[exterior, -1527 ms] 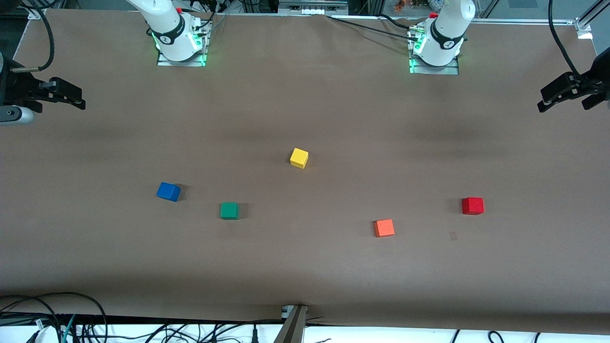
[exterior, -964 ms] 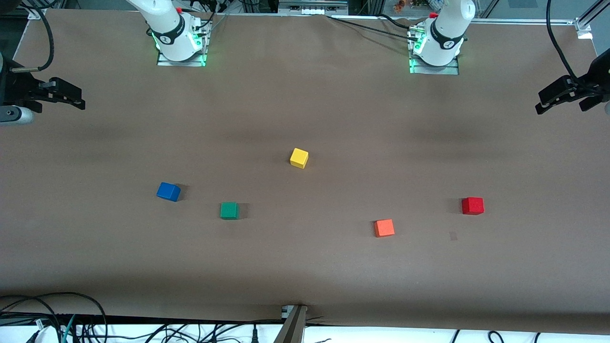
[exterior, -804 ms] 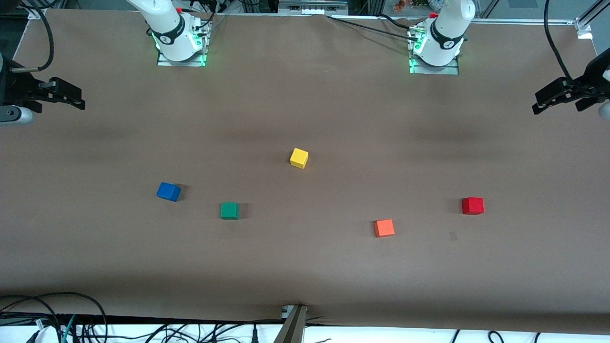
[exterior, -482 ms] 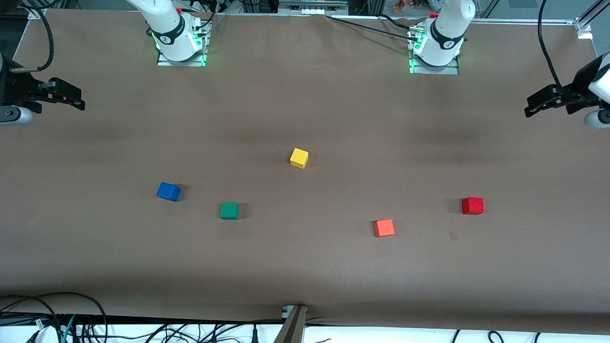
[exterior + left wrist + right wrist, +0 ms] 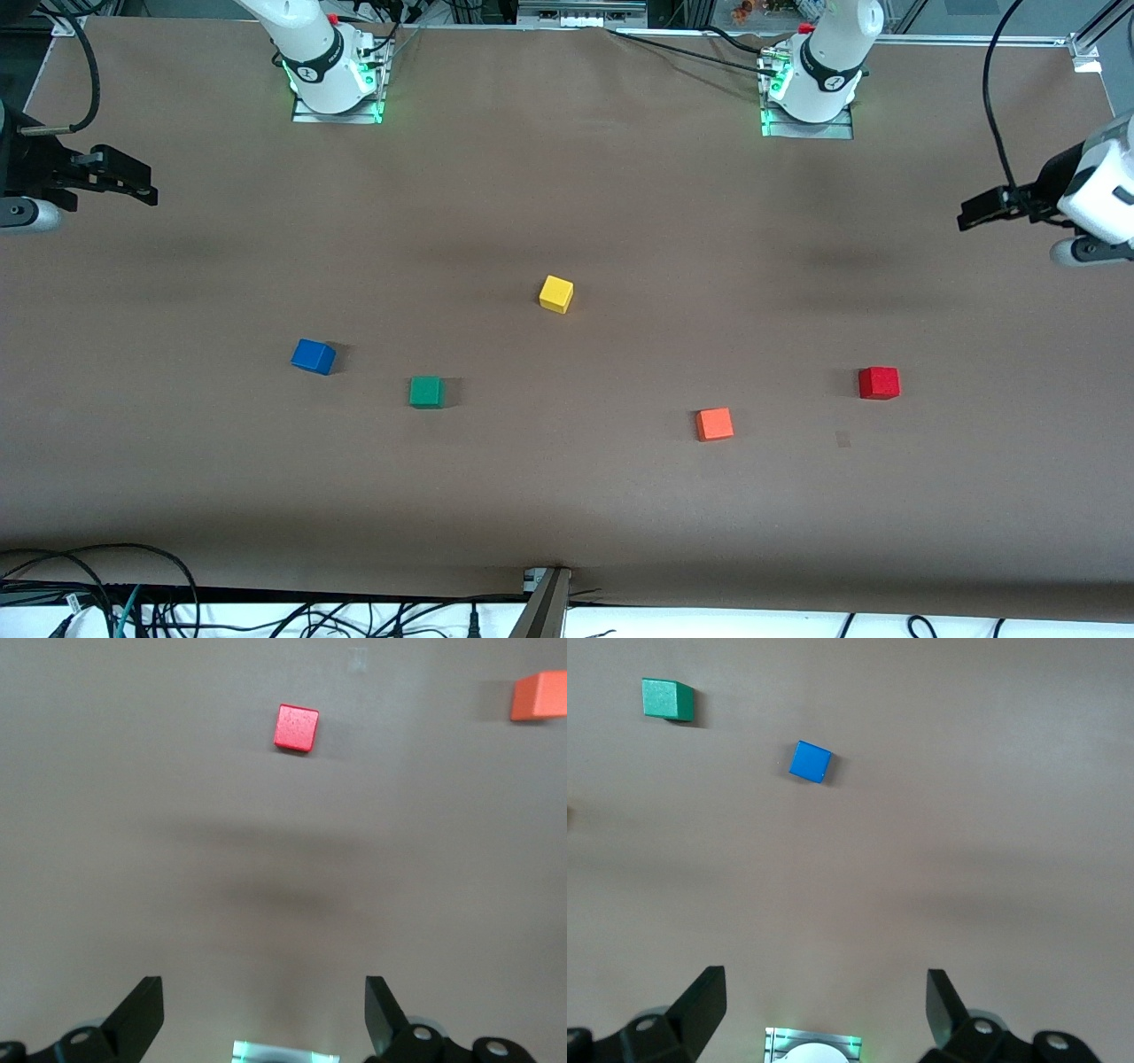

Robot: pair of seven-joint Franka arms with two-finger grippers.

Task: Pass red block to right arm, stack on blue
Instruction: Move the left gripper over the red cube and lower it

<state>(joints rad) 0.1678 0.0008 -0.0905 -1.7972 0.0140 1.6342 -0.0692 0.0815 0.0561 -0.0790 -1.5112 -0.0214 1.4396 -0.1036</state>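
Note:
The red block lies on the brown table toward the left arm's end; it also shows in the left wrist view. The blue cube lies toward the right arm's end and shows in the right wrist view. My left gripper hangs open and empty in the air over the table's edge at the left arm's end; in its wrist view the jaws stand wide apart. My right gripper waits open and empty over the table's other end, jaws wide apart in its wrist view.
An orange cube lies beside the red block, nearer the front camera. A green cube lies beside the blue one. A yellow cube lies mid-table. Cables run along the front edge.
My left gripper has moved in from the table's end toward the middle and a little lower in the front view. The right arm and all cubes are unmoved.

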